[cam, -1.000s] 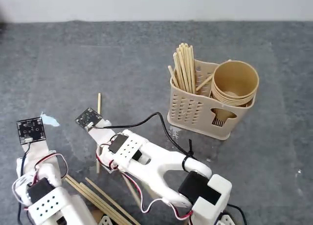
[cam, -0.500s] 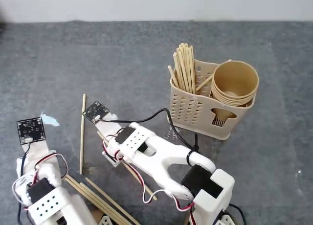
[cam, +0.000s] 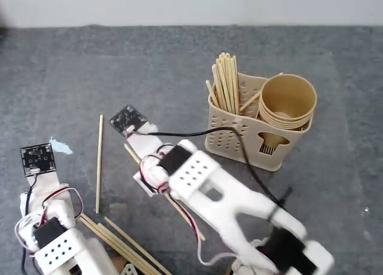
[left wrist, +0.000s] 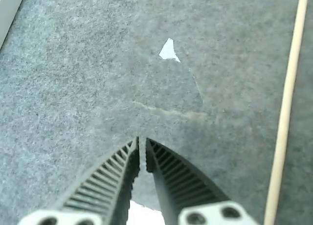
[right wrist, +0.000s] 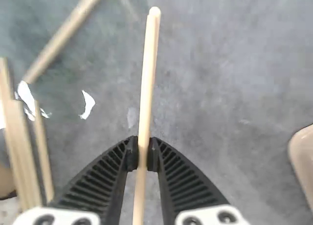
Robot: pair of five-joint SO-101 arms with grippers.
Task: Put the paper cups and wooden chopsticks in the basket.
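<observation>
The beige basket [cam: 239, 137] stands at the right and holds a bundle of upright wooden chopsticks [cam: 226, 83] and stacked paper cups [cam: 288, 101]. My right gripper [right wrist: 142, 156] is shut on two chopsticks [right wrist: 147, 78], which run slantwise under the right arm [cam: 197, 179] left of the basket. A loose chopstick [cam: 99, 161] lies on the mat left of that arm. My left gripper [left wrist: 142, 151] is shut on nothing, low over the mat at the near left, beside that loose chopstick [left wrist: 286, 112].
Several more chopsticks [cam: 119, 245] lie slantwise at the near left edge by the left arm's base, and some show as chopsticks [right wrist: 19, 151] beside the right gripper. A small white scrap [left wrist: 168, 50] lies on the grey mat. The basket's corner [right wrist: 301, 151] is close by.
The right arm has lifted and swung away from me toward the basket with two chopsticks in its gripper. One chopstick shifted left and now lies flat. The left arm has kept still.
</observation>
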